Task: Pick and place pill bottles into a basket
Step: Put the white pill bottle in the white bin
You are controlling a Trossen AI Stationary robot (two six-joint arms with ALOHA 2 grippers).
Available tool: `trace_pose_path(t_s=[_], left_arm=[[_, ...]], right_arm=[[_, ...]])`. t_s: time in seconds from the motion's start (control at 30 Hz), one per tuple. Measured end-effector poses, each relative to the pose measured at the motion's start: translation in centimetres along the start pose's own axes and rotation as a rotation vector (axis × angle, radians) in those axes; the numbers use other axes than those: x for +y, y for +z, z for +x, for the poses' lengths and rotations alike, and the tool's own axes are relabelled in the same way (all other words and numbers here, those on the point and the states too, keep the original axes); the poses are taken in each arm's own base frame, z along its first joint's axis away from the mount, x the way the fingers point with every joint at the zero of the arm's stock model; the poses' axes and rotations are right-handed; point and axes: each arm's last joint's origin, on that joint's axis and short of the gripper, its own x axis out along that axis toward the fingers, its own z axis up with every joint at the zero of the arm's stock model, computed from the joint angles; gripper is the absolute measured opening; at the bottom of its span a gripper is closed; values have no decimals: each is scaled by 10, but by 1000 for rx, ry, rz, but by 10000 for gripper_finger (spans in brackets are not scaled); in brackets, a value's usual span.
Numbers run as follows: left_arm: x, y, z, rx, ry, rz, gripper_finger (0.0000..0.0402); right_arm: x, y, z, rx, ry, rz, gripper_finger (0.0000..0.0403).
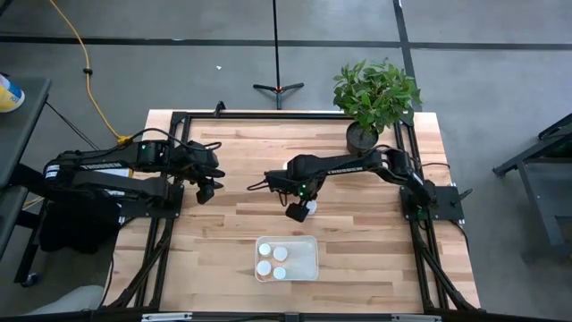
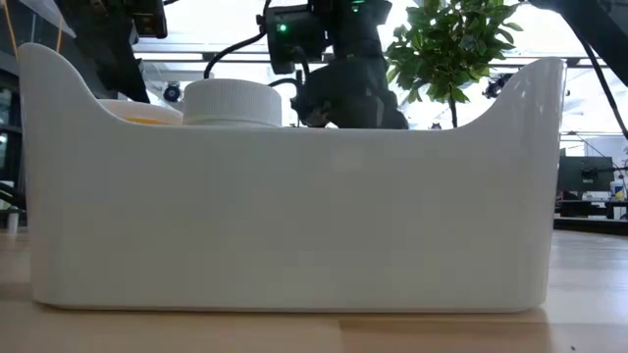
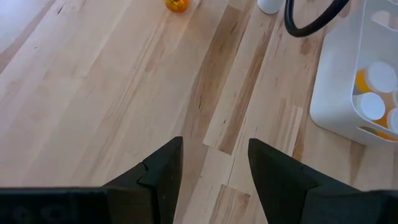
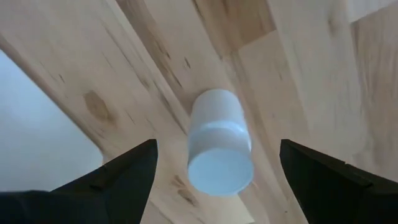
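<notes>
Above a white pill bottle (image 4: 219, 143), the right end effector (image 1: 299, 211) gapes wide.

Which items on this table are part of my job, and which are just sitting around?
Job:
white-capped pill bottles in the tray
all-white plastic bottle on the wood
whitish translucent rectangular plastic tray
open right hand straddling the white bottle

Bystanders:
green potted plant
waiting left hand, open

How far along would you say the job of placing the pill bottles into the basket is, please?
Four white-capped pill bottles already sit in the whitish translucent plastic basket. In hand: the right gripper, open, is over a white bottle standing on the wooden table, not yet gripped. Left: that bottle and a small orange item in the left wrist view. The left gripper waits, open, at the table's left.
</notes>
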Motion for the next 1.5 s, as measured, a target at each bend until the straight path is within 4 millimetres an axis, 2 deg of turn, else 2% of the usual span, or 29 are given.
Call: trace_pose_path(t_s=[1.13,1.5], left_arm=[[0,0,0,1,0,3,216],[0,0,0,1,0,18,216]], right_arm=[[1,-3,0,23,-5,87,328],[4,1,15,69,2,96,328]])
